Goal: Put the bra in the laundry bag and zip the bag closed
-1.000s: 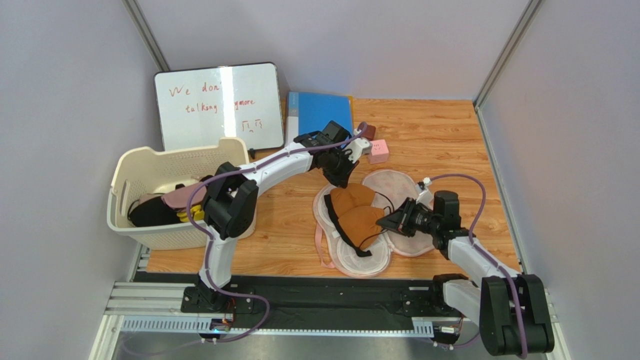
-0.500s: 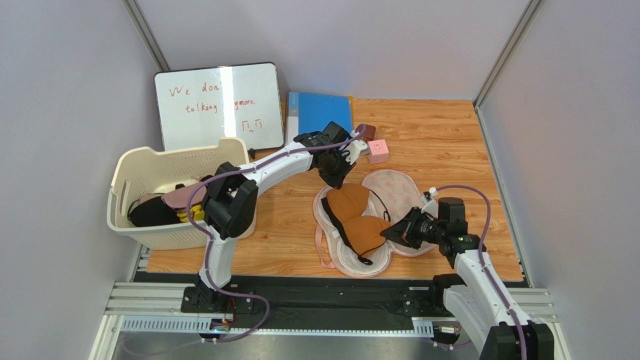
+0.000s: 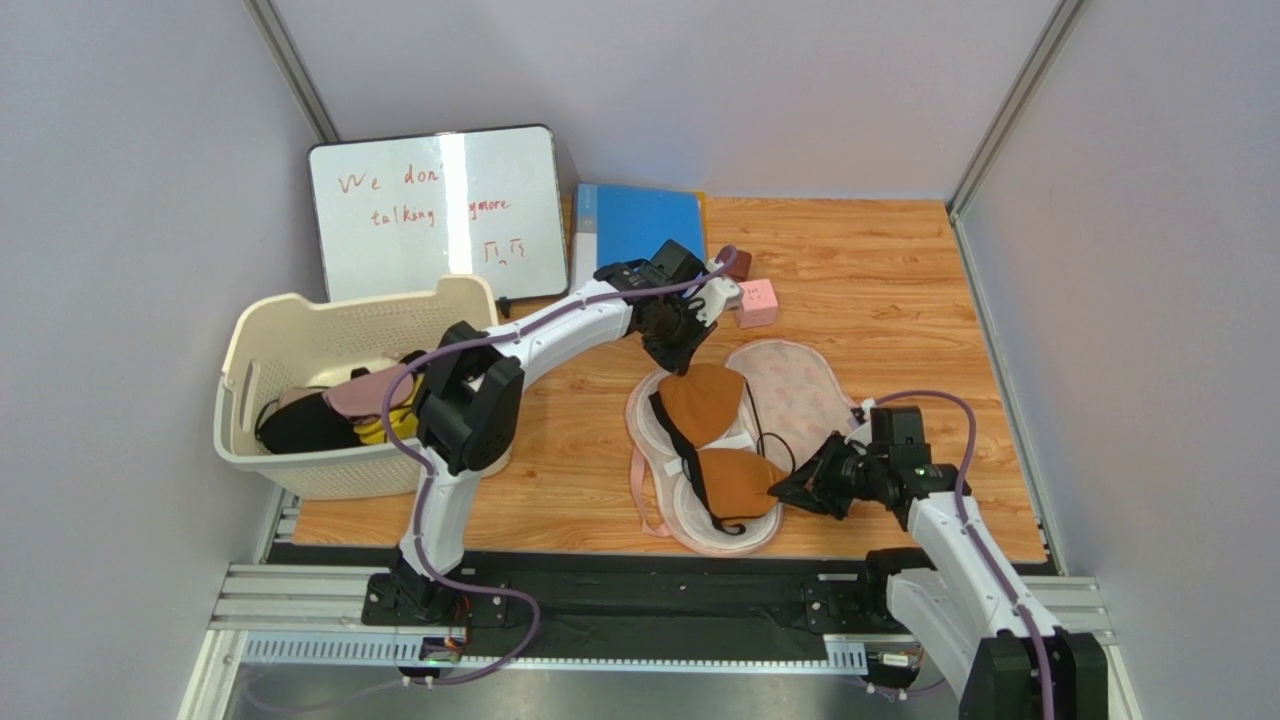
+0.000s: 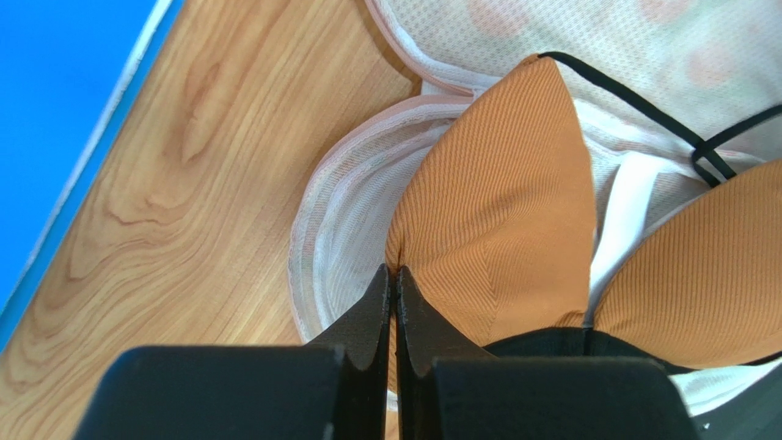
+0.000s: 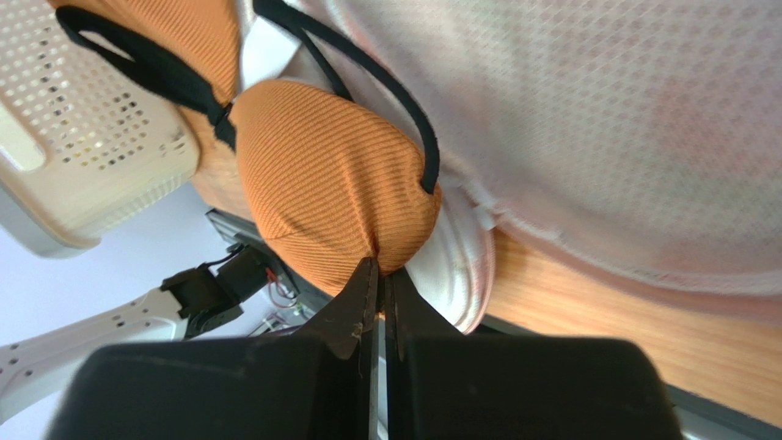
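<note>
From above, the bra [image 3: 703, 405] lay in the open laundry bag [image 3: 804, 378], stretched between the left end effector [image 3: 675, 354] and the right end effector [image 3: 783, 485]. In each wrist view, the fingers were pressed together, pinching a cup's edge. Folding the bag shut and zipping it remained.

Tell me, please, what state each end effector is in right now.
Left end effector: closed, pinching the edge of one cup of the bra.
Right end effector: closed, pinching the edge of the other cup.

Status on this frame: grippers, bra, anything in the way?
Left gripper shut on bra, far cup; right gripper shut on near cup. Bra spread over open laundry bag, unzipped. Nothing in the way.
</note>
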You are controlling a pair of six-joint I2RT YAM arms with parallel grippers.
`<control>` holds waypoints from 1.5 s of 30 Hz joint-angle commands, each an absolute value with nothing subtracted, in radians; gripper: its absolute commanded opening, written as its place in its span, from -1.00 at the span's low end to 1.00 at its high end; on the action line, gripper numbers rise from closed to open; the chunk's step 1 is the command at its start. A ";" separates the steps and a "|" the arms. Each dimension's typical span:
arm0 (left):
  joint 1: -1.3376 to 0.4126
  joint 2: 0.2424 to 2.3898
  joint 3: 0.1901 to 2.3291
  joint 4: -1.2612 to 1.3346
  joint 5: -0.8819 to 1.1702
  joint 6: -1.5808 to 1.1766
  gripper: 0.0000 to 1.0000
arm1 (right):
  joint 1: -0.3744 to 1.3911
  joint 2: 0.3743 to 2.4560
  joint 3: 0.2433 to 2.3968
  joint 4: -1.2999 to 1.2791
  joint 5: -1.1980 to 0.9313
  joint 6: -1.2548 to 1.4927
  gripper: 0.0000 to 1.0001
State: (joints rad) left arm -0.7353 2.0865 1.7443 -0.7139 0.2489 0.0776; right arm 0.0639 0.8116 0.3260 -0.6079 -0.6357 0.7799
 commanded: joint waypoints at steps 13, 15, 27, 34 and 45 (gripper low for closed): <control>-0.749 2.120 1.761 -0.701 0.215 0.094 -1.00 | 0.063 1.002 0.411 -0.466 -0.543 0.592 -1.00; -0.750 2.109 1.750 -0.699 0.219 0.097 -1.00 | 0.074 0.997 0.423 -0.475 -0.552 0.588 -1.00; -0.765 2.077 1.732 -0.761 0.207 0.124 -1.00 | 0.187 0.904 0.480 -0.586 -0.568 0.655 -1.00; -0.767 2.066 1.717 -0.756 0.172 0.132 -1.00 | 0.187 0.914 0.483 -0.594 -0.635 0.683 -1.00; -0.767 2.098 1.718 -0.746 0.170 0.126 -1.00 | 0.186 0.885 0.416 -0.488 -0.862 0.914 -1.00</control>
State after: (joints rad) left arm -0.7639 2.1170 1.7187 -0.7441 0.1734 0.1108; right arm 0.1829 0.8814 0.4580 -0.5682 -0.7475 0.7979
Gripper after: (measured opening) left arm 0.006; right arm 0.010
